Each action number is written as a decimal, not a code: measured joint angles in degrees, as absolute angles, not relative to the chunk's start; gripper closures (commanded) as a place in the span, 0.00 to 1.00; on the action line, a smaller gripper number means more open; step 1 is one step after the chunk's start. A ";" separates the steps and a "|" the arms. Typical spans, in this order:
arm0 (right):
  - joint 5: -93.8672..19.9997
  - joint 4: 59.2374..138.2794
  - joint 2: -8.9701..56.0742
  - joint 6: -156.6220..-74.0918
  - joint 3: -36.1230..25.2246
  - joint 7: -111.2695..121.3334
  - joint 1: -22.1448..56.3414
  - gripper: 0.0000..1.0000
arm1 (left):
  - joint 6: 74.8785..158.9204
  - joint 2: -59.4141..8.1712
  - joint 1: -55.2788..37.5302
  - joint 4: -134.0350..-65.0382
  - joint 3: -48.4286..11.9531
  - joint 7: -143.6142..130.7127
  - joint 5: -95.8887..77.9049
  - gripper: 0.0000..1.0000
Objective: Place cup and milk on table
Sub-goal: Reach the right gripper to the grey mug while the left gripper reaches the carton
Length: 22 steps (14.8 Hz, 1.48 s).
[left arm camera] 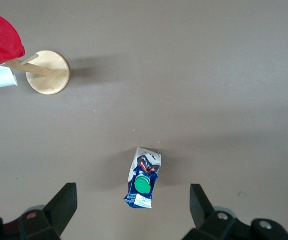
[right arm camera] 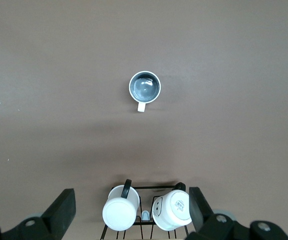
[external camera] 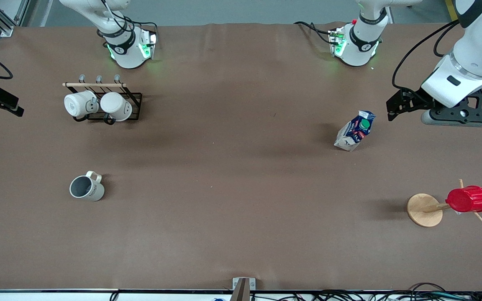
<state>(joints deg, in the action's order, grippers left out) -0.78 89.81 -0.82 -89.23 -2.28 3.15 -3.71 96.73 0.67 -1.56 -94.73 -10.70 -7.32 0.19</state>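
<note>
Cup (external camera: pixel 87 187) upright on tabletop (external camera: pixel 232 200), toward right arm's end. Milk (external camera: pixel 355 130) upright toward left arm's end. Left gripper (left arm camera: pixel 133 200) above milk, jaws apart, empty. Right gripper (right arm camera: pixel 132 206) above mug rack (right arm camera: pixel 146 210), jaws apart, empty.

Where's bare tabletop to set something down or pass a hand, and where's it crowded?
Widest bare stretch: the middle of the brown table, between the lettered cream mug and the blue-and-white milk carton. The strip nearest the front camera is bare too. Crowded: the black wire rack with two white mugs, and the wooden peg stand with its red ribbed cup.
</note>
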 measured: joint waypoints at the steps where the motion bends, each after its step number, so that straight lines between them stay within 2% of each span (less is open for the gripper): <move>1: -0.78 89.81 -0.81 -89.23 -2.43 3.15 -3.71 0.00 | 96.73 0.67 -1.54 -94.73 -10.70 -7.32 0.19 0.01; 14: -0.79 89.87 -0.22 -89.51 -3.34 3.15 -3.73 0.00 | 96.85 -0.75 -1.30 -94.76 -10.48 -6.78 0.19 0.01; 19: -0.74 89.82 5.62 -94.06 -4.41 3.17 -3.75 0.00 | 97.00 -1.41 -1.23 -95.46 -10.41 -3.38 0.19 0.01; 22: -0.77 89.92 11.38 -100.71 -4.41 4.06 -3.75 0.00 | 99.17 -2.38 -1.07 -97.81 -10.37 -1.41 0.19 0.01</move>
<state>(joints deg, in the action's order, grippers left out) -0.77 89.92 11.38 -100.71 -4.41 4.06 -3.75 99.17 -2.38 -1.07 -97.81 -10.37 -1.41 0.19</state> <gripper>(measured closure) 0.000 0.004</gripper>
